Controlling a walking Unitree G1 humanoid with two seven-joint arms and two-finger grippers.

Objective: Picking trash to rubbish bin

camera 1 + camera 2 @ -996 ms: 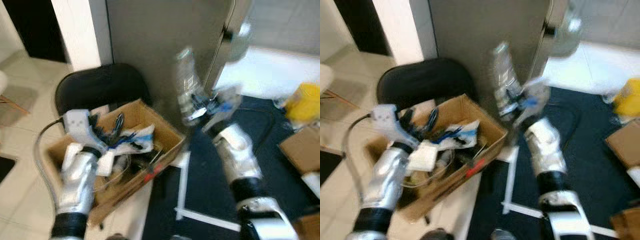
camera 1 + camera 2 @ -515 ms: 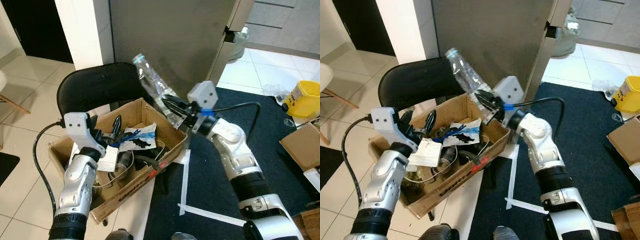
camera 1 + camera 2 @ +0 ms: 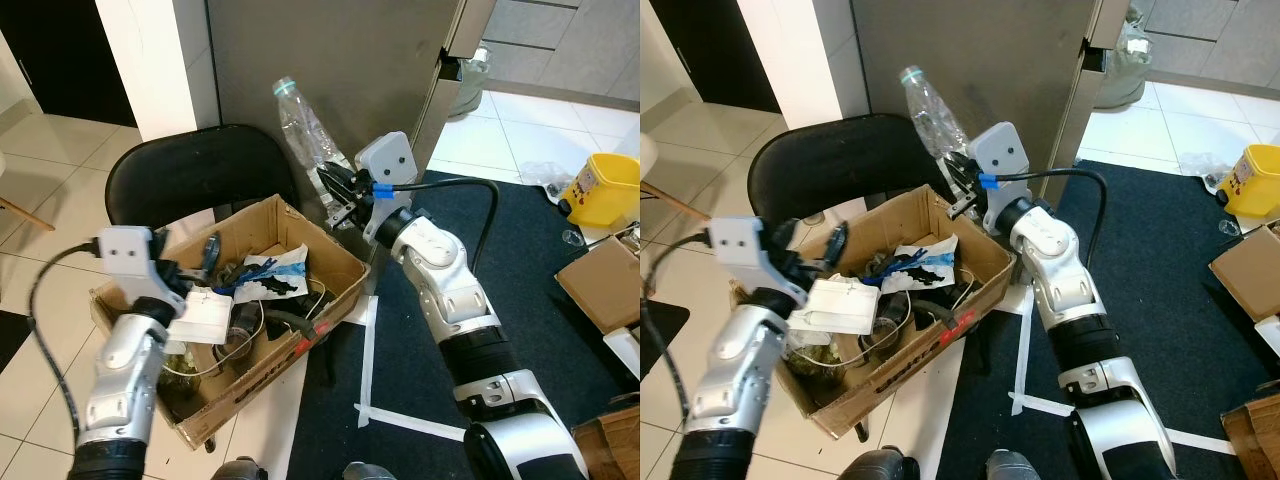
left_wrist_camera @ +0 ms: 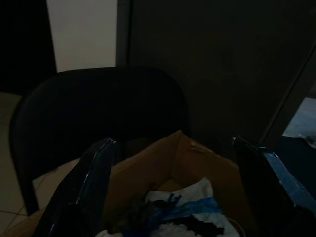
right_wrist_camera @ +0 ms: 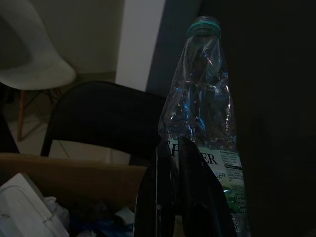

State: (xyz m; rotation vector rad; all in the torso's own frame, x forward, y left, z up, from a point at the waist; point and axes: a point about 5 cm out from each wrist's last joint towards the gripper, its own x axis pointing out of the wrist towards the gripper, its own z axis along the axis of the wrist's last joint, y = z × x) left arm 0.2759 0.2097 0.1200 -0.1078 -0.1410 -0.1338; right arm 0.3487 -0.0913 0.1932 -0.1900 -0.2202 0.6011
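Right gripper [image 3: 335, 185] has swung the crushed bottle [image 3: 305, 122] from beside the cardboard box [image 3: 335, 262] to over its far corner, fingers clamped on it, so it looks ready to drop; left gripper [image 4: 173, 197] hovers spread wide.

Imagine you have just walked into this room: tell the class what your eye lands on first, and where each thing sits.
First is the crushed clear plastic bottle, held up by the right gripper above the far corner of the cardboard box. The box stands on the seat of a black chair, stuffed with trash. The left gripper hovers open over the box's left side, a white flat box just beneath it.
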